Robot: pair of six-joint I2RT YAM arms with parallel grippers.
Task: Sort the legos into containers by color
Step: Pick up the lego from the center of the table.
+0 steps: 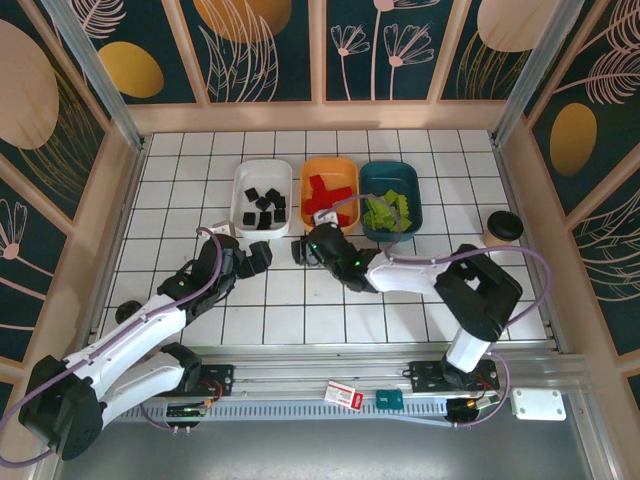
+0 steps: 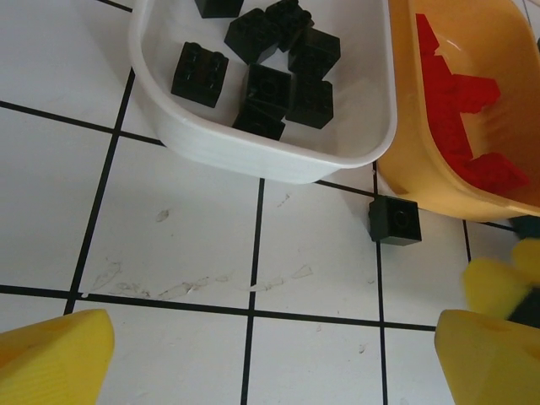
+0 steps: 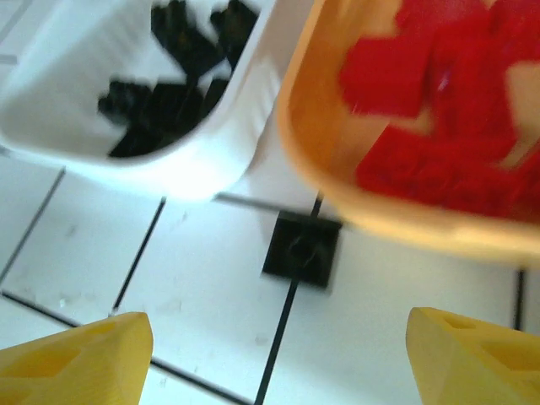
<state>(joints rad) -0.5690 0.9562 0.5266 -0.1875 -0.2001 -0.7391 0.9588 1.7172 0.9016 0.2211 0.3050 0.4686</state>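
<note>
lone black brick [image 2: 395, 221] on the tiled table [image 2: 169, 236], touching neither tray, just before the orange tray [image 2: 403, 160], near the white tray [image 2: 253, 153]. left gripper [image 2: 274, 363] and right gripper [image 3: 278, 354] both spread wide, empty. black bricks [image 2: 270, 84] in white, red bricks [image 2: 464, 93] in orange, green bricks [image 1: 390, 213] in teal tray [image 1: 385, 172]

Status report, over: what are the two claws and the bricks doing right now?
Left gripper open, empty. Right gripper open, empty. One black brick loose on the tiles beside the orange tray, outside the white tray. Nothing blocking it.
</note>
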